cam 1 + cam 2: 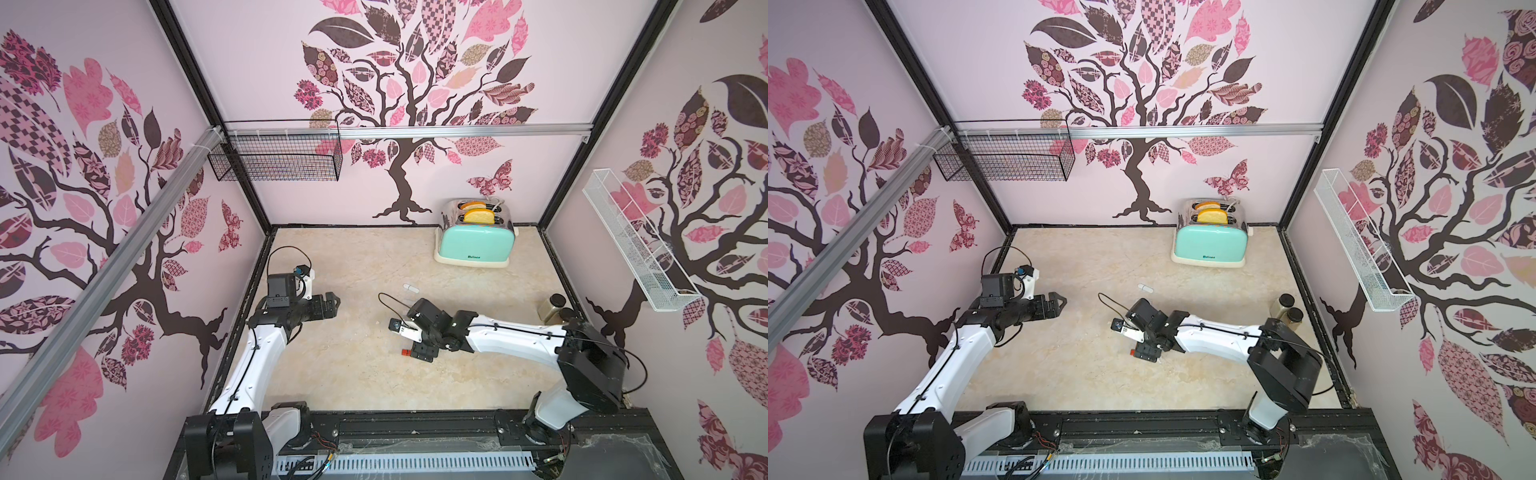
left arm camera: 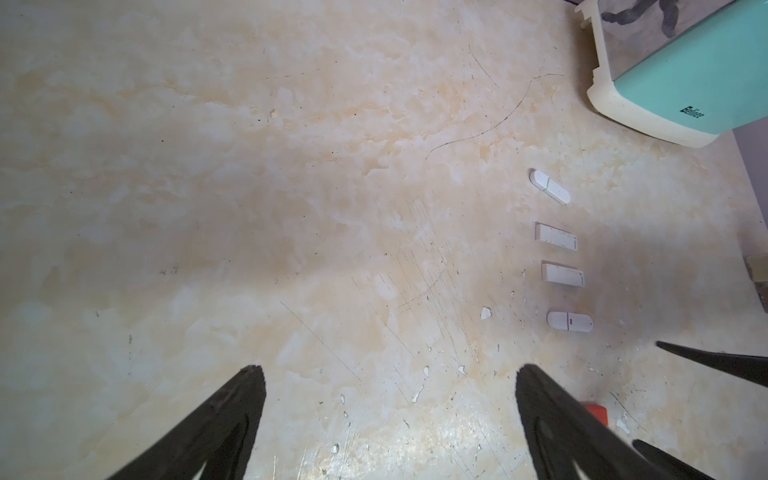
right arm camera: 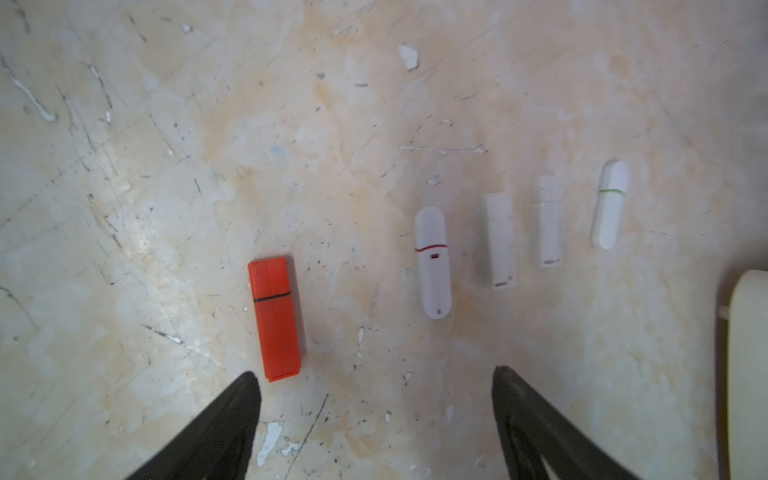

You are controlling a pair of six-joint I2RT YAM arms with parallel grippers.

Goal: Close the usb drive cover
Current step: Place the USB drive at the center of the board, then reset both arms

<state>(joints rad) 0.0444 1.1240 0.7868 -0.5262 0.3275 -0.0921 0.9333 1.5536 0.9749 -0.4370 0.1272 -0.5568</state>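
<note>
An orange-red usb drive (image 3: 275,318) lies flat on the marbled table, its cover (image 3: 269,278) on the end, with a thin dark seam between cover and body. My right gripper (image 3: 376,378) hovers just behind it, open, nothing between its fingers. In both top views the drive (image 1: 404,353) shows as a red tip beside the right gripper (image 1: 420,352). My left gripper (image 1: 334,305) hangs open over the table's left side, away from the drive, empty in its wrist view (image 2: 388,374).
Several white usb drives lie in a row beside the red one, the nearest (image 3: 433,262) with a red line, the farthest (image 3: 610,203) with a green one. A mint toaster (image 1: 473,245) stands at the back. Two jars (image 1: 552,309) stand by the right wall.
</note>
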